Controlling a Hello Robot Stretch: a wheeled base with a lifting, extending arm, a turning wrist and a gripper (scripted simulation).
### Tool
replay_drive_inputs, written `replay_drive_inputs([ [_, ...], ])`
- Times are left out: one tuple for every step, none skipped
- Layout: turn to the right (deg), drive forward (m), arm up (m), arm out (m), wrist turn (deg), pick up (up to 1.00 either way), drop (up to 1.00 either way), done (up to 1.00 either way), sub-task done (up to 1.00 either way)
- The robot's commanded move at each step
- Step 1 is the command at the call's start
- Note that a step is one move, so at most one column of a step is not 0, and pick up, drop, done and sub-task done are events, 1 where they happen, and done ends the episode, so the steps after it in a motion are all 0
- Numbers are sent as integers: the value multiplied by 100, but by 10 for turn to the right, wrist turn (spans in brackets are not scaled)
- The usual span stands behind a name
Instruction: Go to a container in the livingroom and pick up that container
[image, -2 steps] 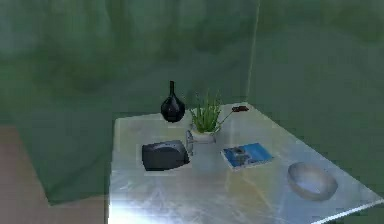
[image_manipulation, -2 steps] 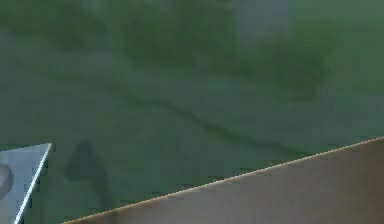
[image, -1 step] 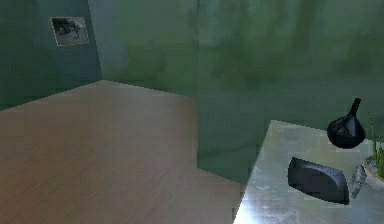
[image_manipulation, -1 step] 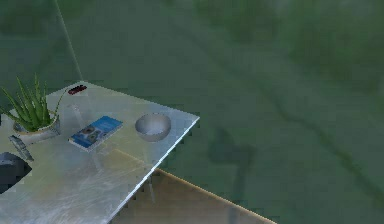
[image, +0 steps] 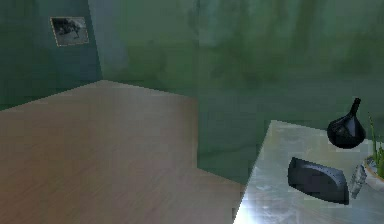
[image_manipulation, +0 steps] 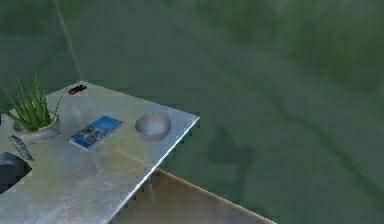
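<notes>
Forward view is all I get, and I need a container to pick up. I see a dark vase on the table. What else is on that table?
Observer: In the arm side view, a grey bowl sits near a corner of the table.
Operator: Anything close to it?
Observer: A blue book lies flat to its left in that picture, not touching it.
Operator: Anything more?
Observer: A small dark flat object lies at the table's far edge, beyond the potted plant.

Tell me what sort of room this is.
Probably a living room in a house: a framed picture hangs on the green wall, and a pale table carries a potted plant, a book and a dark vase.
</notes>
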Motion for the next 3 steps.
replay_drive_inputs([
  [0,0,36,0,0,0,0,0,0],
  [0,0,0,50,0,0,0,0,0],
  [0,0,0,0,450,0,0,0,0],
])
